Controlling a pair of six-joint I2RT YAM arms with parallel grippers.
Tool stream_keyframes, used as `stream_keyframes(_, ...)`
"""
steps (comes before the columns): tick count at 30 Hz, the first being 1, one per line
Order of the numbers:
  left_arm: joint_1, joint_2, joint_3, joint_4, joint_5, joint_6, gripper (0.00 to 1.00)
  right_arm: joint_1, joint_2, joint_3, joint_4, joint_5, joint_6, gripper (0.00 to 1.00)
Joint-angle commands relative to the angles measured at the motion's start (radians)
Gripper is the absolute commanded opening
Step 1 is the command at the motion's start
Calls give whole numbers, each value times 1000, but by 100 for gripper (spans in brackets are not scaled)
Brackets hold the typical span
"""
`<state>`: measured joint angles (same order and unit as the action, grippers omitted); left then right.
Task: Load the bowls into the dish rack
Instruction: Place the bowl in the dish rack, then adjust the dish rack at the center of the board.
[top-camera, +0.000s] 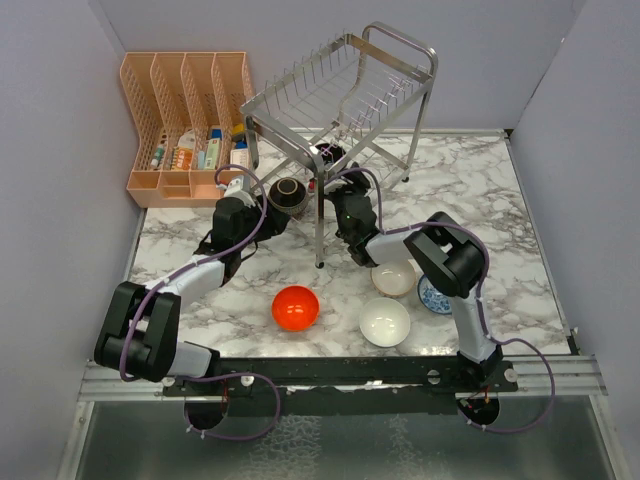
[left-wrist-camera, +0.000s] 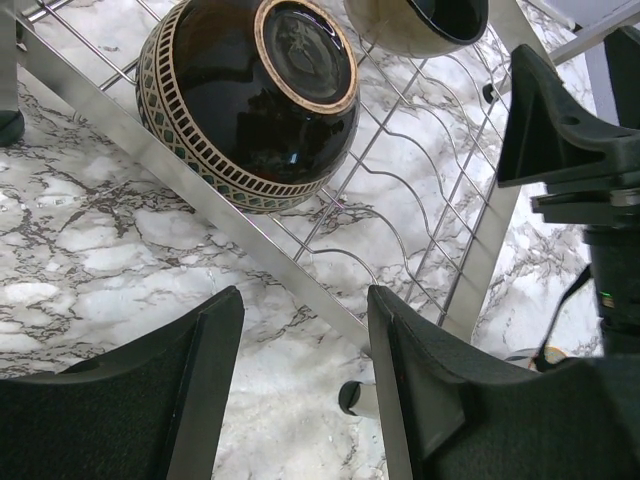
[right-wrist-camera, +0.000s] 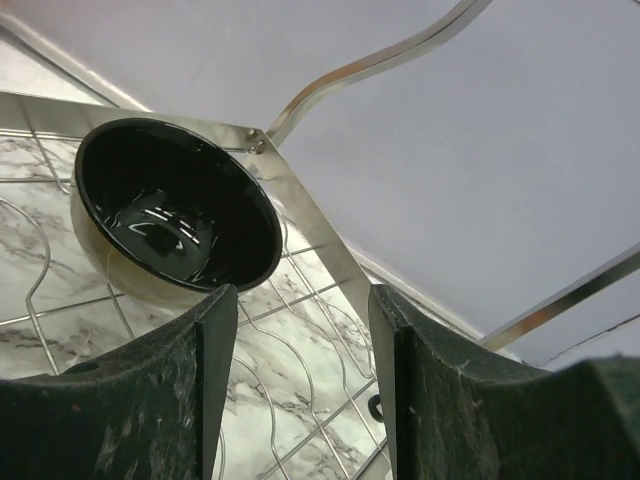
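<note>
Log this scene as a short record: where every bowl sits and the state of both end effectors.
rack: dish rack, steel wire, two tiers
in lower tier: dark brown bowl; black-lined bowl
on table: red-orange bowl; white bowl; beige-pink bowl; blue-patterned bowl, partly behind the right arm
left end effector: open, empty, near the dark brown bowl
right end effector: open, empty, near the black-lined bowl
left to load: four bowls

A peach slotted organiser stands at the back left corner of the grey-veined white marble table. Small bottles and tubes stand upright in its front compartments. Plain grey walls close in on three sides.
</note>
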<state>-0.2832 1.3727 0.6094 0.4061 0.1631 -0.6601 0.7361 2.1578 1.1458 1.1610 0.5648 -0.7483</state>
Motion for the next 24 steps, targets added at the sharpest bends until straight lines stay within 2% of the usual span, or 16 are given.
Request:
stream_keyframes(1, 4, -39, -7, -13, -1, -12, 56, 0, -124, -42, -186, -57, 112, 55)
stream_keyframes(11, 9, -124, 0, -110, -28, -13, 60, 0, -273, -133, -468, -123, 257, 55)
stream_keyframes(16, 11, -164, 17, -170, -22, -7, 62, 0, -303, -91, -667, -183, 364, 55)
stream_keyframes(21, 12, -193, 53, -241, -23, 15, 65, 0, -339, -76, -776, -208, 474, 55)
stream_keyframes(24, 13, -203, 61, -260, -19, 17, 65, 0, -352, -64, -844, -292, 533, 54)
